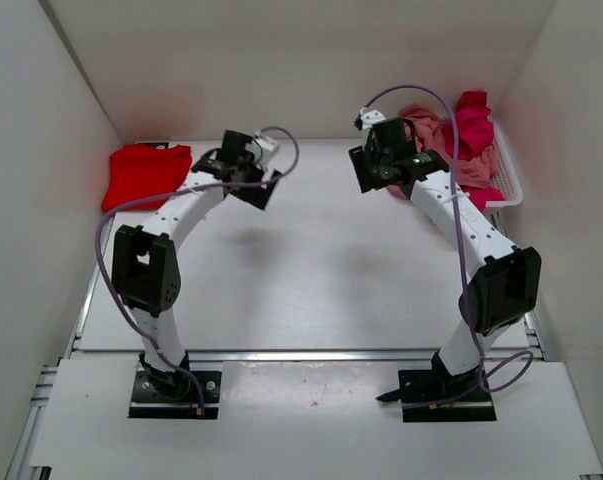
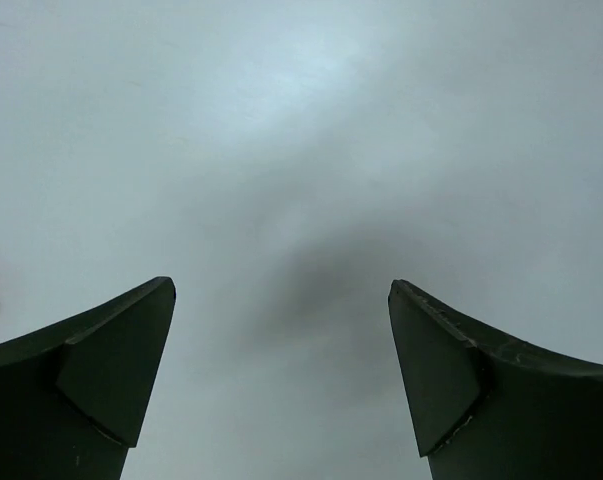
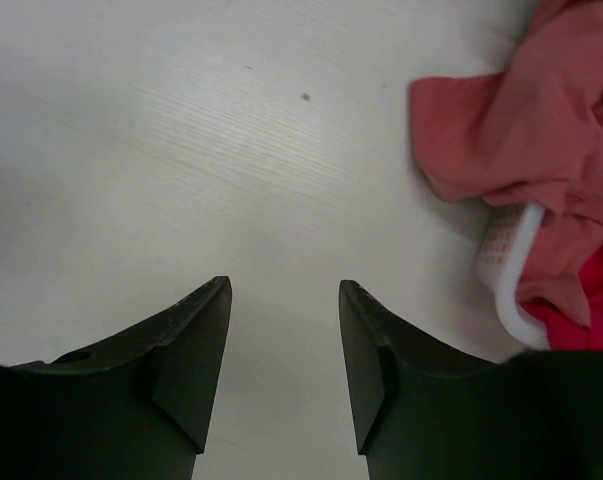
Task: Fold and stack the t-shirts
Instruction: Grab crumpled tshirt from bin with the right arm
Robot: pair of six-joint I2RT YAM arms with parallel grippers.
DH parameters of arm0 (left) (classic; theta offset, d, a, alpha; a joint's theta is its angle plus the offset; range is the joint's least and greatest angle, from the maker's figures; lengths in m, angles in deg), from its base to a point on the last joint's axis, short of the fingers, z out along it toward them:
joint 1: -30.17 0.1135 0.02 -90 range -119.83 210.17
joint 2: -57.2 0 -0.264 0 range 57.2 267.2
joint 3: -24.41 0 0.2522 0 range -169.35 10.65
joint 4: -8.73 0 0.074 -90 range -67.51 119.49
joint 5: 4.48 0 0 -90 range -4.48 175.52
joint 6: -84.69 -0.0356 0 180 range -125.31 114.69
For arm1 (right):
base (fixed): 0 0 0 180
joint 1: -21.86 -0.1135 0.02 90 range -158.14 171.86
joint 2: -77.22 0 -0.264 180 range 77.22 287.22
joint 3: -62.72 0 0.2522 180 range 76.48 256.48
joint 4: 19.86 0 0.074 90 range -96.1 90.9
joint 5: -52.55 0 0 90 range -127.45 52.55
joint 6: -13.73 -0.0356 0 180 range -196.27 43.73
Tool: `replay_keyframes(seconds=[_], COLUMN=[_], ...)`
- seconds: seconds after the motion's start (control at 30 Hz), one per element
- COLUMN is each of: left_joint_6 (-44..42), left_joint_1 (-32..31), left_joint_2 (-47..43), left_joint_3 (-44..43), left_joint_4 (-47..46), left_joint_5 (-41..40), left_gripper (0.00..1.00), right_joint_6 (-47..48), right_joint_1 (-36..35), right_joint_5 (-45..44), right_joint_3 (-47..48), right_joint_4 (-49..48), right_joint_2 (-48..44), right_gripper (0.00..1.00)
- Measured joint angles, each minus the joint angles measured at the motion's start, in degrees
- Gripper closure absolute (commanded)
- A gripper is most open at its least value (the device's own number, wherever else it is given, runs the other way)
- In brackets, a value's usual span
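The red t-shirt (image 1: 146, 175) is lying folded at the table's (image 1: 311, 270) far-left corner, the salmon t-shirt (image 1: 431, 127) and magenta t-shirt (image 1: 472, 120) waiting crumpled in the basket (image 1: 511, 185) at far right — left jaws gaping empty, right jaws half-open, gripping nothing.

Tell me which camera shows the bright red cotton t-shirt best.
The top external view: the bright red cotton t-shirt lies whole at the far left of the table. The left wrist view catches only a red sliver at its frame edge; the right wrist view shows none of it.
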Motion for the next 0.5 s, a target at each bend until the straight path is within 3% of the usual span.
replay_keyframes(seconds=[0.23, 0.4, 0.5], left_joint_6=[4.5, 5.2, 4.6], left_joint_1=[-11.1, -8.5, -5.5], left_joint_2=[-10.0, -15.4, -17.0], left_joint_3=[21.0, 27.5, 28.5], left_joint_4=[3.7, 5.4, 5.8], left_joint_5=[6.5, 7.2, 6.6], left_gripper=[0.01, 0.01, 0.02], right_joint_6=[1.4, 1.7, 2.2], right_joint_1=[12.0, 22.6, 24.4], right_joint_5=[-0.2, -3.0, -4.1], right_joint_3=[-8.0, -6.9, -4.1], right_joint_4=[-1.3, -3.7, -6.3], right_joint_2=[-5.6, -5.5, -5.1], right_gripper=[0.53, 0.54, 0.51])
